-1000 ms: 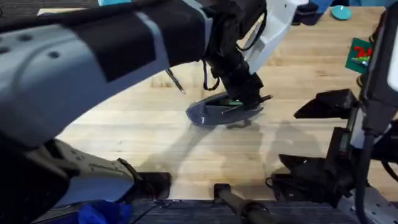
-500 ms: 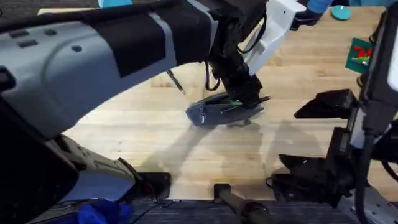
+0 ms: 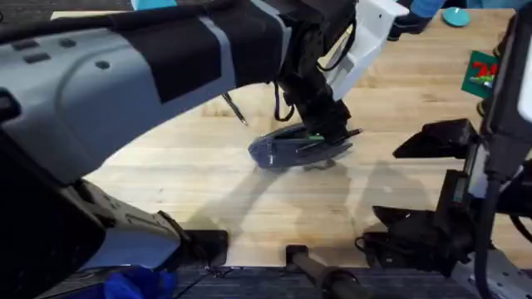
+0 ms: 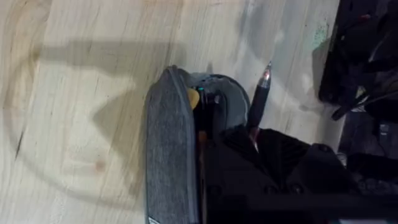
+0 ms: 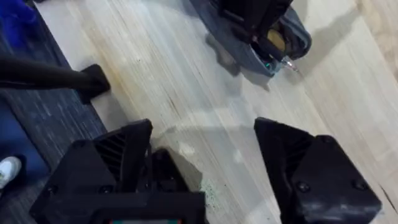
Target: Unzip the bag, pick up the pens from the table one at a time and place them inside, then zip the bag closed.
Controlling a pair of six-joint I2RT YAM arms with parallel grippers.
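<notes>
Light plank table (image 3: 208, 174), seen from overhead, with bare wood on every side of the work area. The grey-blue bag (image 3: 287, 149) lies unzipped near the table's middle, directly beneath the left pincer (image 3: 332, 131), which is clenched on one pen (image 4: 258, 102). In the left wrist view this pen's tip juts out past the far end of the bag and over bare wood, its barrel lying just beside the open mouth and not yet within it. The second pen (image 3: 233, 109) rests on the table well behind and to the outer side of the same pincer, apart from the bag.

Step in hand, as judged: seating the held pen in the pouch. To do it well, the barrel should be brought parallel to the zipper line and the tip drawn back inside the mouth before release; otherwise it may slide off the fabric lip onto the table.

The right pincer (image 5: 205, 158) hangs released, fingers spread, high over bare wood to the right of the bag. Ample room lies between the two arms, and no table edge is close to the bag.
</notes>
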